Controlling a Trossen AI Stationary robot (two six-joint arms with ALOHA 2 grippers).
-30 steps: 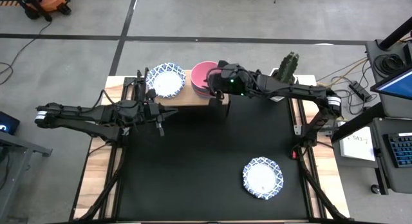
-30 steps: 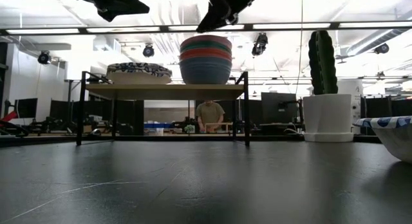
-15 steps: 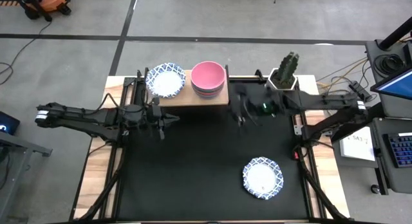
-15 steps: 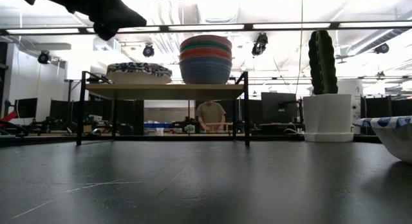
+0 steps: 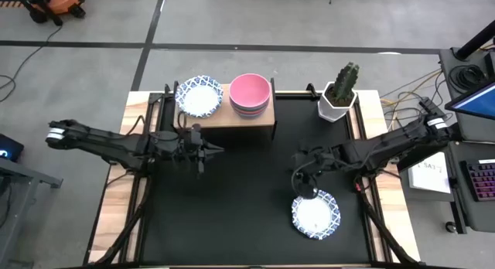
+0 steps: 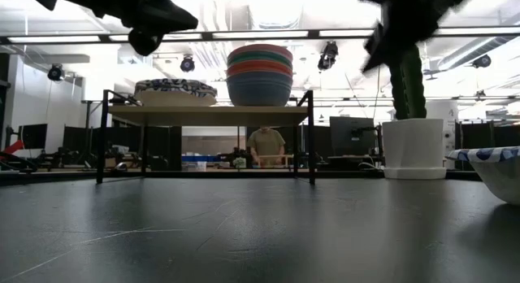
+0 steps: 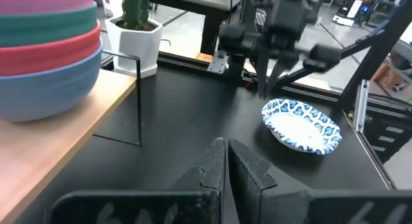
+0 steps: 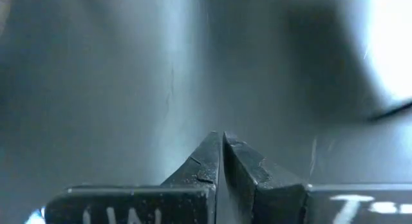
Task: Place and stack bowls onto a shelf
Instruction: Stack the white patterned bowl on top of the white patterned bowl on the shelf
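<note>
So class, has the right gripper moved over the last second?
Yes. The right gripper left the shelf and now hangs by the patterned bowl.

Robotics lab: concrete floor (image 5: 93, 76), ceiling strip lights (image 6: 244, 33), monitors (image 6: 351, 135), person (image 6: 265, 146) at far bench

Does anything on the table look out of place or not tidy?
Nothing looks spilled or damaged. One patterned bowl sits alone on the black mat, not on the shelf with the stacked bowls. The right gripper is near it, fingers shut.
</note>
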